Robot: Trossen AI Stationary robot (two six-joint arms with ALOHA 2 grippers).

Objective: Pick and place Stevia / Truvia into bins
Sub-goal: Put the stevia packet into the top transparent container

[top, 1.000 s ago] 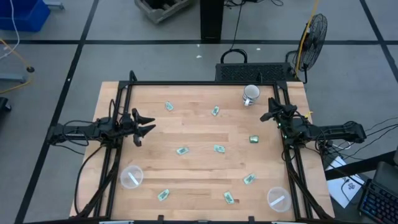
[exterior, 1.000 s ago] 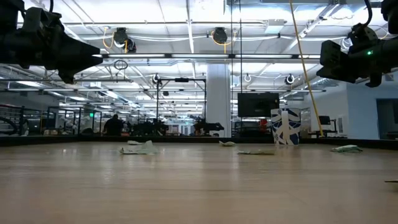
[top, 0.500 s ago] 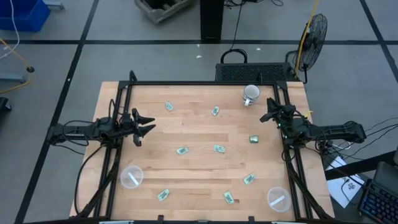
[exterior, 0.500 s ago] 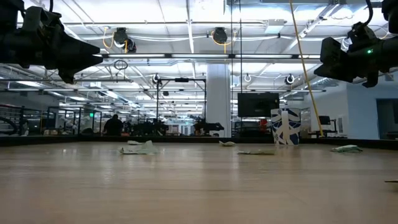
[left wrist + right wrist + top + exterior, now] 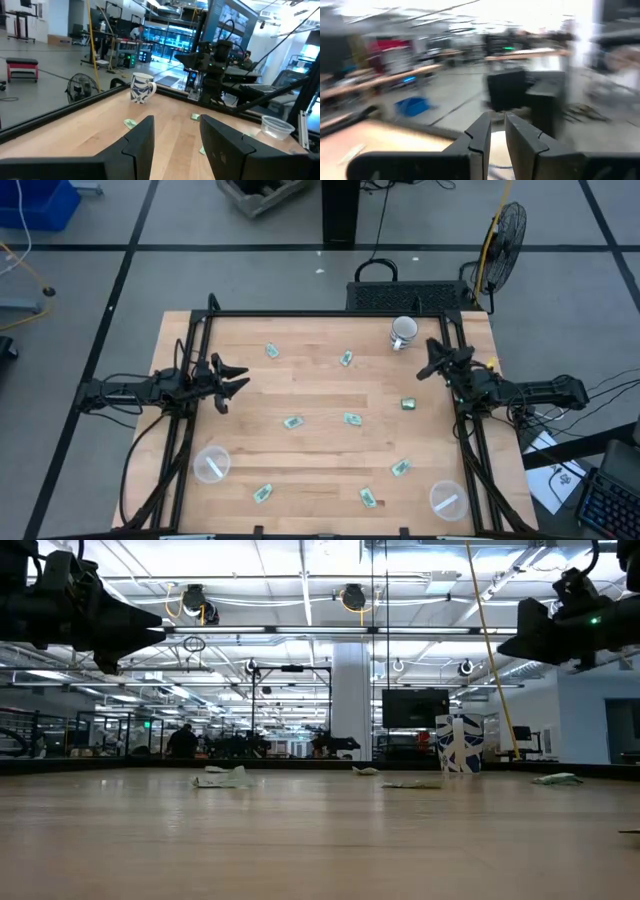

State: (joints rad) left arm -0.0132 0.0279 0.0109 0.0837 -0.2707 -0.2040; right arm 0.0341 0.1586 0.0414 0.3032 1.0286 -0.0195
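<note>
Since a moment ago, only the right gripper [image 5: 428,366] has swung slightly leftward — its fingers a narrow slit apart, holding nothing, above the right edge. Near corners hold two bins [image 5: 211,464] [image 5: 447,500]. Sachets [image 5: 292,422] lie scattered mid-table. Left gripper [image 5: 236,379] hovers spread at the left edge. Right wrist view is blurred.

Both arms are matte black and slender with jointed links, each ending in two dark blocky fingers [image 5: 142,145]; black cables trail from the bases.
</note>
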